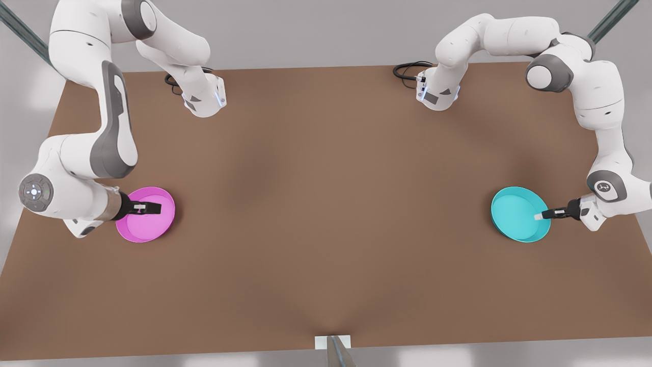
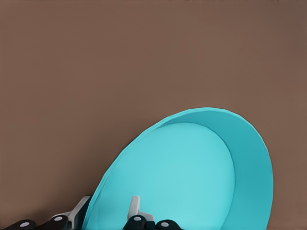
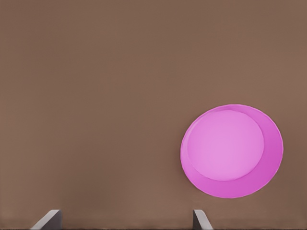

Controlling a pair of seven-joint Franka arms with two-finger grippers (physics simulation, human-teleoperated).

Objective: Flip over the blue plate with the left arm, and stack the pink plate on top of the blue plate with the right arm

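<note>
Your left end effector [image 1: 541, 215] is at the front view's right, at the right-hand rim of the blue plate [image 1: 517, 213]. In the left wrist view, its fingers [image 2: 135, 207] sit one on each side of the rim, one inside the dish and one outside, so the left end effector is around the blue plate's rim but not yet closed on it. The blue plate [image 2: 192, 177] lies flat there, with its hollow side facing the camera, near the right edge of the brown surface [image 1: 326, 204].

Your right end effector [image 1: 147, 208] is at the front view's left, hanging near the pink plate [image 1: 153, 224], but not over the middle of the dish. In the right wrist view, its fingers [image 3: 201, 219] stand wide apart and hold nothing. The pink plate [image 3: 231, 150] lies flat on the surface, hollow side up, well clear of the fingers.

The two plates lie well apart, at opposite ends of the surface.
</note>
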